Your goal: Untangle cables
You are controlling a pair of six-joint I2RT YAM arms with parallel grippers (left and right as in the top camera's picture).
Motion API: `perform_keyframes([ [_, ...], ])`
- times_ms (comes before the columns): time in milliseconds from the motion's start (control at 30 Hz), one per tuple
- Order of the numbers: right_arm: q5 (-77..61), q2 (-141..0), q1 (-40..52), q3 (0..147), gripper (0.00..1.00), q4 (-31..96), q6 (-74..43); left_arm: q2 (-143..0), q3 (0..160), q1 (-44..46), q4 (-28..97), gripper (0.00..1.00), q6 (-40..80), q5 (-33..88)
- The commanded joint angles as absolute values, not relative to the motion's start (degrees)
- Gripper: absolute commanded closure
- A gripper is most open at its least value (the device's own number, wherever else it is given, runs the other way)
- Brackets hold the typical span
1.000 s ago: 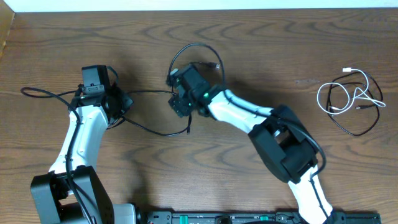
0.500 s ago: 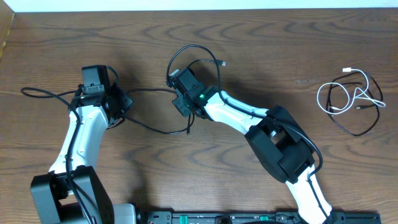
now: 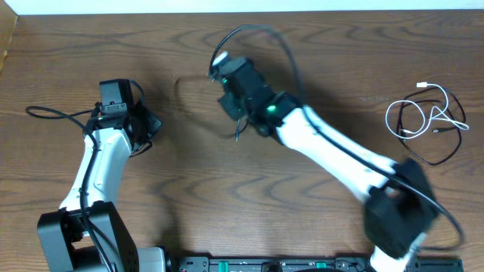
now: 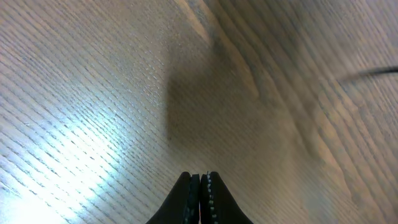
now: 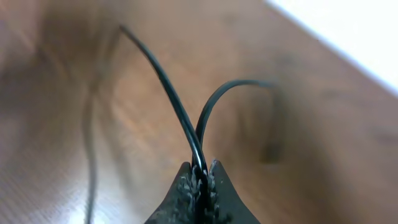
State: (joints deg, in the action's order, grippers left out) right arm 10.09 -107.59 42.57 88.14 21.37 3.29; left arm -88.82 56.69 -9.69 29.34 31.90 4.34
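The right end effector (image 5: 200, 173) was clenched on the black cable (image 5: 166, 84), with two strands rising from it. The slack appeared to trail left of it toward the clenched left end effector (image 4: 200, 182). The white cable (image 3: 388, 117) lay well to its right.

Tabletop (image 3: 227, 196) centre lies open; coiled cables (image 3: 435, 128) crowd its right side.

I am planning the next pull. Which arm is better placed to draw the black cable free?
Right. The right gripper is shut on two strands of the black cable; the left gripper is shut with no cable visible between its fingers.
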Motion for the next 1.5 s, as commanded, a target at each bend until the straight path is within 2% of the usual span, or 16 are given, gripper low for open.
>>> perform_keyframes([
  [0, 17.89, -102.28, 41.6, 88.4, 0.99, 21.74, 5.72, -88.31, 57.23, -9.96, 29.23, 0.92, 32.21, 3.81],
  [333, 28.67, -92.47, 37.85, 88.4, 0.99, 22.2, 6.5, -88.31, 57.23, -9.93, 29.26, 0.91, 32.21, 3.81],
  [433, 29.02, -92.62, 34.65, 88.38, 0.99, 25.02, 5.89, -88.31, 57.23, -9.93, 29.28, 0.91, 32.21, 3.81],
  [600, 28.73, -93.41, 26.92, 88.38, 0.99, 31.81, -1.48, -88.31, 57.23, -9.93, 29.28, 0.91, 32.21, 3.81],
  [767, 21.37, -94.15, 18.83, 88.38, 0.99, 36.64, -6.42, -88.31, 57.23, -9.93, 29.28, 0.91, 32.21, 3.81],
  [1000, 2.0, -95.35, 6.11, 88.29, 0.99, 39.94, -8.16, -88.31, 57.23, -9.93, 29.28, 0.91, 32.21, 3.81],
  [1300, -0.43, -98.13, -2.26, 88.27, 0.99, 42.5, -10.26, -88.31, 57.23, -9.93, 29.28, 0.9, 32.21, 3.81],
  [1333, -0.38, -98.26, -2.7, 88.27, 0.94, 42.96, -10.24, -88.31, 57.23, -9.93, 29.28, 0.9, 32.21, 3.81],
  [1367, -0.36, -98.43, -3.2, 88.27, 0.62, 43.33, -10.24, -88.31, 57.23, -9.93, 29.28, 0.9, 32.21, 3.81],
  [1400, -0.36, -98.52, -3.46, 88.27, 0.49, 43.4, -10.24, -88.31, 57.23, -9.93, 29.28, 0.9, 32.21, 3.81],
  [1433, -0.36, -98.56, -3.66, 88.27, 0.43, 43.48, -10.24, -88.31, 57.23, -9.93, 29.28, 0.9, 32.21, 3.81],
  [1467, -0.36, -98.59, -3.79, 88.27, 0.33, 43.51, -10.24, -88.31, 57.23, -9.93, 29.28, 0.9, 32.21, 3.81],
])
